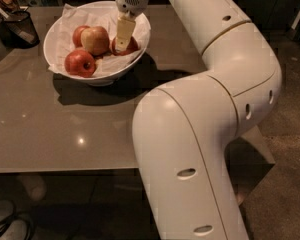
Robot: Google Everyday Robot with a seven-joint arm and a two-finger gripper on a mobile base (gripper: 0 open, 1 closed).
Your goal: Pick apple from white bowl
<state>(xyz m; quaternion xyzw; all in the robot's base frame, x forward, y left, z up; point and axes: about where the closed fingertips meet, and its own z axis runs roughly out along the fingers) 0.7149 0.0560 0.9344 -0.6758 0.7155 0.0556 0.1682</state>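
Observation:
The white bowl (60, 26), wide and lined with crumpled white paper, stands at the table's far left. It holds several apples. My gripper (123, 45) reaches down from above into the bowl's right side. There it sits right at a red apple (132, 46), which it mostly hides. A paler yellow-pink apple (95, 40) lies in the middle of the bowl. Another red apple (80, 63) lies at the bowl's front left. A further red one (78, 34) lies behind the yellow-pink apple.
The grey table (65, 124) runs towards me from the bowl. A small dark mesh cup (21, 28) stands at the far left edge. My large white arm (210, 109) fills the right half of the view, over the table's right side.

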